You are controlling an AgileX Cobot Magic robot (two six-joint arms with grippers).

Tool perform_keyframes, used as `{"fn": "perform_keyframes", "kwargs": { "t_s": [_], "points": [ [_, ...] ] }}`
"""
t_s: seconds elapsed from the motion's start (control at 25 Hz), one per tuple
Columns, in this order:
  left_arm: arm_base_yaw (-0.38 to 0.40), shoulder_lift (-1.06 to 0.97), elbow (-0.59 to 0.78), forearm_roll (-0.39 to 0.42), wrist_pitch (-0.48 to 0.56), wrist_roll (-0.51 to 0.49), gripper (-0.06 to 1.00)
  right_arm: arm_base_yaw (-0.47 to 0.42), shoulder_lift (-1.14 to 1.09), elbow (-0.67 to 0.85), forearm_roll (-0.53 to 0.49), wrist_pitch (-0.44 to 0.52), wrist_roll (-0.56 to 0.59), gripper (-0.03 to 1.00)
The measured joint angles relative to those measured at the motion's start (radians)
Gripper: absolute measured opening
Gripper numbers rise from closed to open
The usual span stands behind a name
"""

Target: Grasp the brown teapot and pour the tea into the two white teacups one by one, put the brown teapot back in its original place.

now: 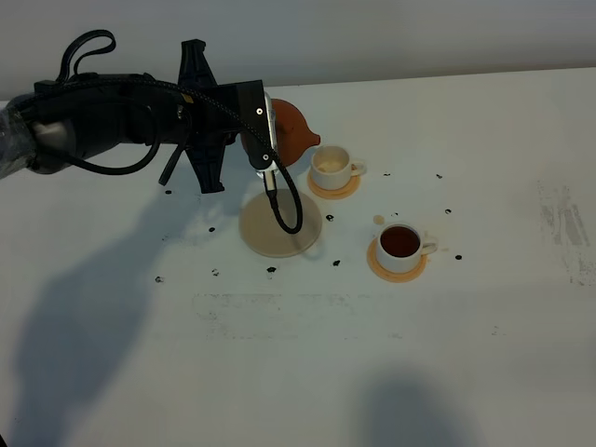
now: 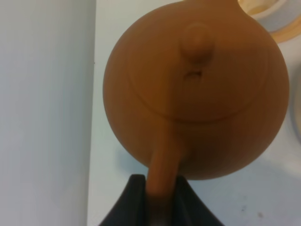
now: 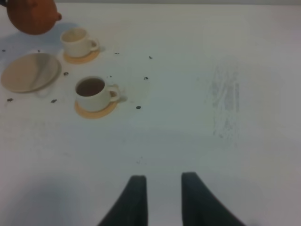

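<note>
The brown teapot [image 1: 296,133] [image 2: 197,89] hangs above the table, roughly upright, with my left gripper [image 2: 160,186] shut on its loop handle. Its spout points toward the far white teacup [image 1: 331,167] [image 3: 77,42], whose inside looks cream. The near white teacup [image 1: 401,245] [image 3: 92,92] holds dark tea. The beige coaster [image 1: 279,226] [image 3: 30,71] lies bare in front of the teapot. My right gripper [image 3: 163,178] hovers high over bare table, well away from the cups, with its fingers apart and nothing between them; the exterior high view does not show it.
Each cup stands on a small orange coaster [image 1: 397,270] [image 1: 333,189]. Small dark specks [image 1: 271,270] dot the white table [image 1: 307,363] around the coasters. A faint scuffed patch [image 1: 563,223] marks the table's right side. The left arm [image 1: 112,121] reaches in from the left.
</note>
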Motion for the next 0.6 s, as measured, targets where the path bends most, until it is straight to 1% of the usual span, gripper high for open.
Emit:
{"fn": "perform_keyframes", "kwargs": {
  "t_s": [0.28,0.44,0.6],
  "points": [
    [0.0,0.01,0.0,0.019,-0.04,-0.019,0.11,0.0,0.0,0.0,0.0,0.0,0.0,0.2],
    [-0.003,0.023,0.0,0.033,-0.042,-0.02,0.11,0.0,0.0,0.0,0.0,0.0,0.0,0.2],
    [-0.01,0.024,0.0,0.06,-0.064,-0.02,0.11,0.0,0.0,0.0,0.0,0.0,0.0,0.2]
  ]
}}
